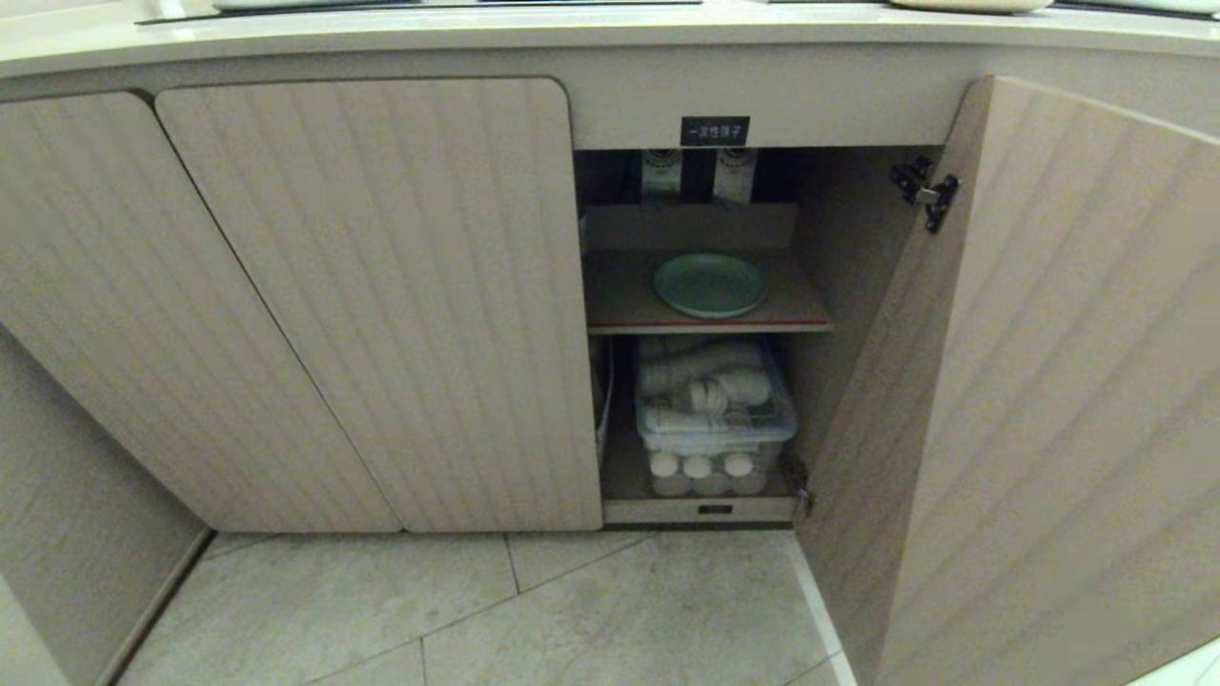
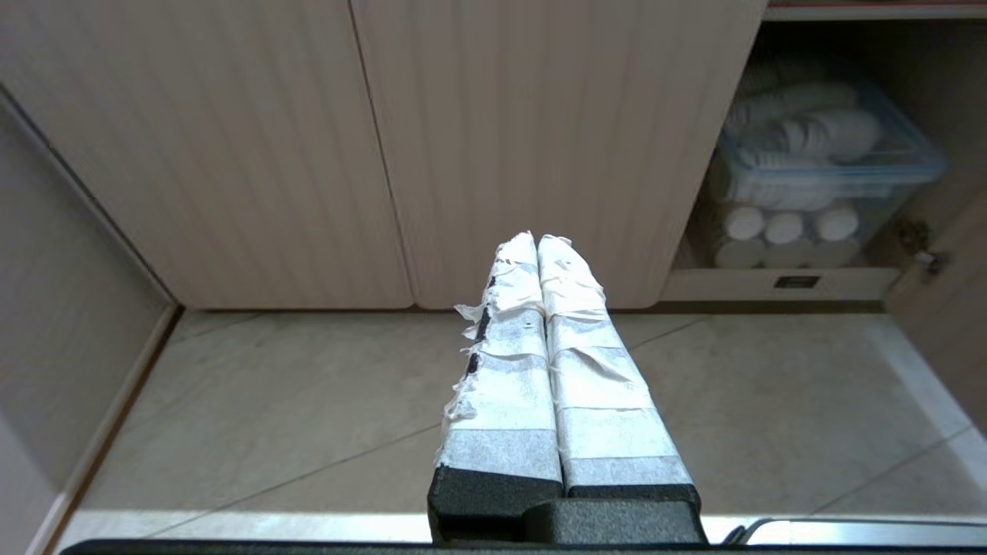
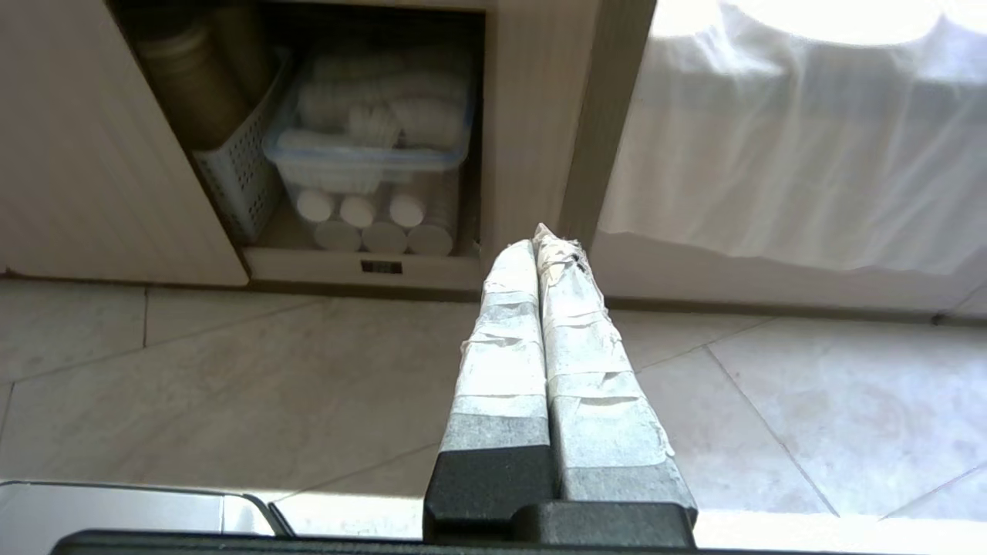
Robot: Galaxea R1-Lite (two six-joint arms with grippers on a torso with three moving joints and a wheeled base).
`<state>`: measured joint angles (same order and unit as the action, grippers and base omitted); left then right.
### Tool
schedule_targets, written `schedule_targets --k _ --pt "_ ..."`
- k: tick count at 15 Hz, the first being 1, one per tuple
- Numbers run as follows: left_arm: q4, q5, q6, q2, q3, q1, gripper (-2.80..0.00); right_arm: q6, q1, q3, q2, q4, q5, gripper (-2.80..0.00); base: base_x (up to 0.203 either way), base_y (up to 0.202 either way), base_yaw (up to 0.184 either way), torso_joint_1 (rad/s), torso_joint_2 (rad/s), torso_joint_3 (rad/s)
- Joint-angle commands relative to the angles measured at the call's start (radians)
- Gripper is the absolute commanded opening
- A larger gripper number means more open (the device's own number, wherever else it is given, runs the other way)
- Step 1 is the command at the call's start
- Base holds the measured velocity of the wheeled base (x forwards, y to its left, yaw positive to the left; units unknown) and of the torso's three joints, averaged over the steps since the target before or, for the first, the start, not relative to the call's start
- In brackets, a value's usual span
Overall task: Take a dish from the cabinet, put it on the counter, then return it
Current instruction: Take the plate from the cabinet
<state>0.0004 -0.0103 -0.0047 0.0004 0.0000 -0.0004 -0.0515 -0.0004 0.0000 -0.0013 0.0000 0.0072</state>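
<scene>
Head view: the cabinet (image 1: 701, 333) is seen with its door (image 1: 1029, 381) swung wide, and the dish (image 1: 710, 284) is laid flat on the upper red-edged shelf (image 1: 620, 310), below the black label (image 1: 715, 131). A clear box (image 1: 715, 419) of white cups is kept on the lower level. The bench (image 1: 572, 33) is seen along the top. The left gripper (image 2: 537, 240) and right gripper (image 3: 544, 239) are held low over the floor (image 1: 572, 610), jaws clenched on nothing.
</scene>
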Motion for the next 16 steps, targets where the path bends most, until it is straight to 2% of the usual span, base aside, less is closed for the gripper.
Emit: schedule_targets --k 1,16 --pt "0.0 0.001 0.0 0.0 0.0 0.0 -2.8 -0.001 0.0 0.0 0.001 0.0 0.0 -2.8 0.0 0.0 0.0 0.0 0.0 0.0" --pt "0.001 0.0 0.0 0.0 0.0 0.0 -2.8 -0.001 0.0 0.0 0.001 0.0 0.0 -2.8 0.0 0.186 -0.001 0.002 0.0 0.003"
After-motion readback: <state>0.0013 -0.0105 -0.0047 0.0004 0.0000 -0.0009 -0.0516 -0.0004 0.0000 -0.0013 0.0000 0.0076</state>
